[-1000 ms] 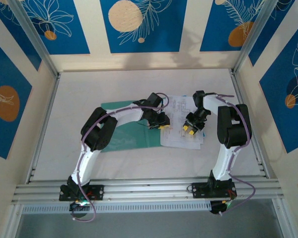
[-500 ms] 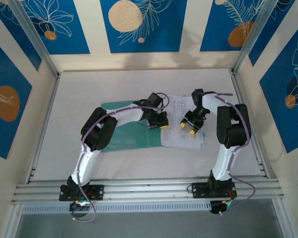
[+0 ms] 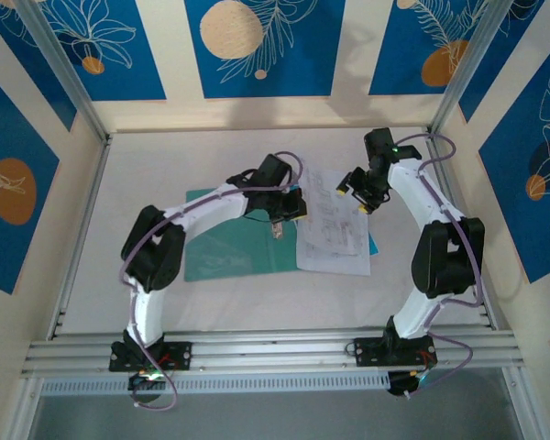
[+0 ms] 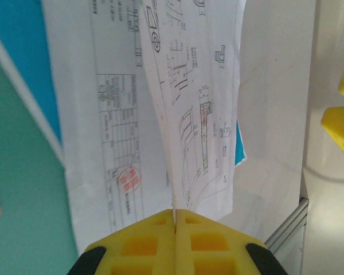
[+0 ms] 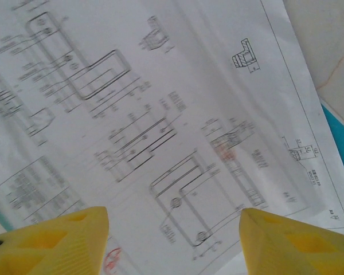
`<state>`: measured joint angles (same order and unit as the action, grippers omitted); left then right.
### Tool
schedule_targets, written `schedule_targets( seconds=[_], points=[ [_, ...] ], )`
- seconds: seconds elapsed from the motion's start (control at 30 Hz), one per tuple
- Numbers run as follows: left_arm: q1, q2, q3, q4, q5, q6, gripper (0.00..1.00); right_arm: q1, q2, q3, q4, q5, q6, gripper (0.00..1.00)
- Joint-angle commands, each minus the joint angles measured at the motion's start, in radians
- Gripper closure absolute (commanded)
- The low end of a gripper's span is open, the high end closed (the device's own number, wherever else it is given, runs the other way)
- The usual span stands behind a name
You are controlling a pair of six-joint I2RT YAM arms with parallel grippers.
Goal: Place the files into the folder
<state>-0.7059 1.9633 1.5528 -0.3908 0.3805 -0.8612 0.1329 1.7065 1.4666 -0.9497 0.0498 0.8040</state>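
The papers (image 3: pixel 335 229) lie in a loose stack on the right half of the table (image 3: pixel 165 156), their left edge meeting the right edge of the green folder (image 3: pixel 229 252), which lies flat beside them; whether it is open or shut I cannot tell. None of the papers are in it yet. A blue sheet (image 4: pixel 11 51) peeks out from under the printed ones. What is new is who has hold of the top sheet (image 4: pixel 195 114). The left pincer (image 4: pixel 175 220), a little open a second ago, is now squeezed fully shut on the left edge of that sheet, and the paper rises from between its fingers in a sharp ridge. It also sits higher than before. The right pincer (image 5: pixel 175 229), which a second ago hangs low and nearly closed over the near part of the stack, now stands back by the far edge of the papers with its fingers spread wide and nothing between them, the drawings lying loose below. The sheet appears to have passed to the left arm alone, probably so it can be drawn sideways onto the folder. A thin sheet pinched at one edge may buckle or drag the sheets under it along.
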Motion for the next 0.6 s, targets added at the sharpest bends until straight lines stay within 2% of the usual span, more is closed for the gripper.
schedule_targets(
  seconds=[0.0, 0.37, 0.57],
  points=[
    [0.052, -0.084, -0.085, -0.085, -0.038, 0.029, 1.0, 0.013, -0.041, -0.013, -0.015, -0.009, -0.008, 0.36],
    [0.187, -0.311, -0.339, -0.215, -0.102, 0.156, 1.0, 0.076, -0.046, -0.064, 0.047, -0.071, -0.035, 0.35],
    [0.227, -0.367, -0.401, -0.312, -0.164, 0.245, 1.0, 0.117, 0.032, -0.059, 0.118, -0.22, -0.069, 0.36]
  ],
)
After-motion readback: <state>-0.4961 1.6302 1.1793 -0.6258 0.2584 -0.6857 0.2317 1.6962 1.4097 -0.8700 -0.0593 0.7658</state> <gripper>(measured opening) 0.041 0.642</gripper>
